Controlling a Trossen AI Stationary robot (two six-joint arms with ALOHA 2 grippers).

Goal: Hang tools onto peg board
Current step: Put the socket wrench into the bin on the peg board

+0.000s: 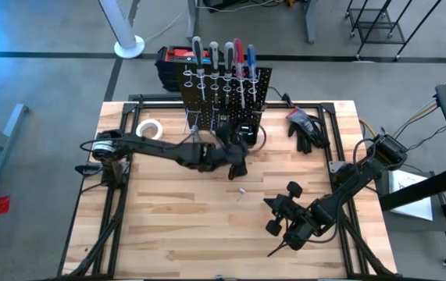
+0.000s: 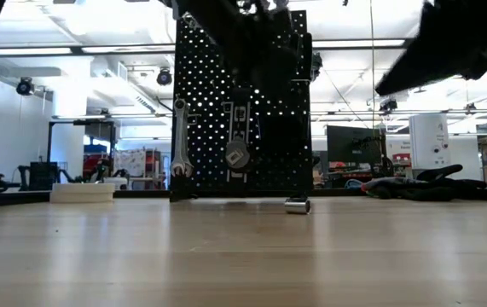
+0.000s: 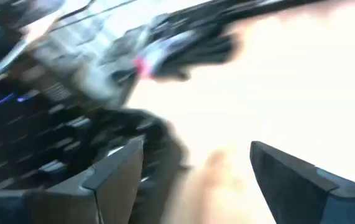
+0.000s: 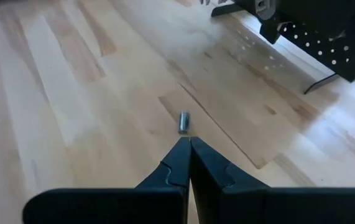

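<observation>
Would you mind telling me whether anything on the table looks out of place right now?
One small metal bit lies loose on the bare wood in front of the peg board, apart from the tools hung there. The shut right gripper points at it; the left gripper is open near the board.

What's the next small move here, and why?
Probably bring the left gripper down toward the small silver metal bit lying loose on the wooden table. Its fingers are open and empty, just in front of the black perforated peg board; the right gripper is shut.
</observation>
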